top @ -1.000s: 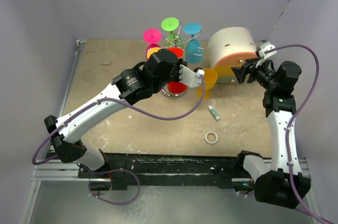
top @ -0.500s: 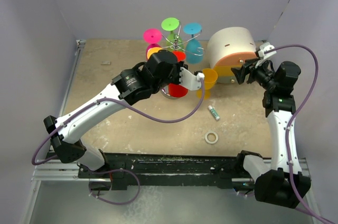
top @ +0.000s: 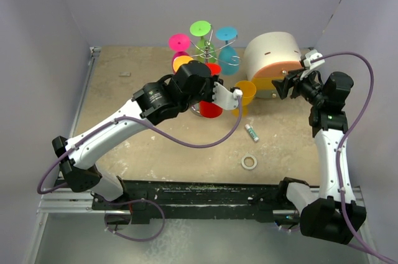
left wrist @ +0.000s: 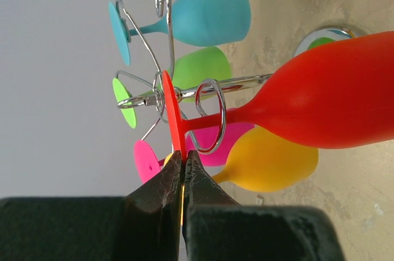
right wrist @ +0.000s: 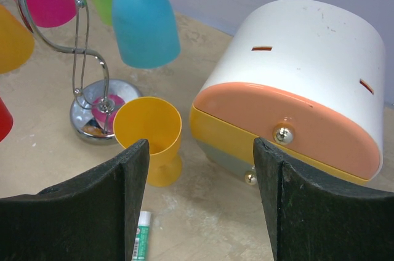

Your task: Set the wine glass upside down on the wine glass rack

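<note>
My left jaws pinch the flat foot of the red plastic wine glass (left wrist: 320, 101), which hangs bowl-down, stem lying across a curled loop of the shiny chrome wire rack (left wrist: 246, 80). My right jaws stand spread and empty beside an upright yellow cup (right wrist: 148, 128).

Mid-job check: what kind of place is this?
Probably a lab test cell, not a kitchen: plain walls box in a scuffed tabletop, and bright plastic glasses hang on the wine glass rack.
</note>
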Available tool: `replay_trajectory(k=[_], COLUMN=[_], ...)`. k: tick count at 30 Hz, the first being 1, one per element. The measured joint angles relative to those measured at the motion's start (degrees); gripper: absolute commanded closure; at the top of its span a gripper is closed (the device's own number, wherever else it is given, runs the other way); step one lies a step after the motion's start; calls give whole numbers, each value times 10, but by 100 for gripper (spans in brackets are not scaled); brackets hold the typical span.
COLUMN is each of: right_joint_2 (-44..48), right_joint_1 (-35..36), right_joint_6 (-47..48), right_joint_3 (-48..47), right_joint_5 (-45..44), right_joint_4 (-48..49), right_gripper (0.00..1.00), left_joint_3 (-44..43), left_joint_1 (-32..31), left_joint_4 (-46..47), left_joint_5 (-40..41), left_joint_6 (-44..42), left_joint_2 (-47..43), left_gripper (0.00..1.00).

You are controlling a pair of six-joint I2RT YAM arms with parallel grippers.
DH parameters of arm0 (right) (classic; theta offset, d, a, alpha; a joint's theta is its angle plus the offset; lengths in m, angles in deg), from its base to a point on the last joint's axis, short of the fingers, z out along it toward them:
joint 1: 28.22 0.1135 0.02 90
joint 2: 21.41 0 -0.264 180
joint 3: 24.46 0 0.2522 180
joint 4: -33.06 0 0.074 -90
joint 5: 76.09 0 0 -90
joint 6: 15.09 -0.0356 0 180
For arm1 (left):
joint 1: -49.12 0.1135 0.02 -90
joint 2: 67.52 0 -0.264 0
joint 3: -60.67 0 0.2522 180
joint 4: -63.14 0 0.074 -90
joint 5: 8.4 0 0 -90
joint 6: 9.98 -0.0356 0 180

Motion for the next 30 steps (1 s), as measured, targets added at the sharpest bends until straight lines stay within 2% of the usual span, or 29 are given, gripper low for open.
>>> replay_trajectory(k=[15, 30], right_joint_2=[0, -10], right_joint_1=[0, 0], right_joint_6=[1, 5], right_joint_3=[0, 0], right_joint_5=[2, 13], right_joint_4=[0, -5], right_gripper=[28, 28], left_joint_3=[-22, -22], left_joint_1=[-6, -10], left_joint_4=[-5, 7], left_joint_5=[-15, -17], left_joint_6=[-10, -7], left_joint_2=[23, 42], left_gripper=[98, 79])
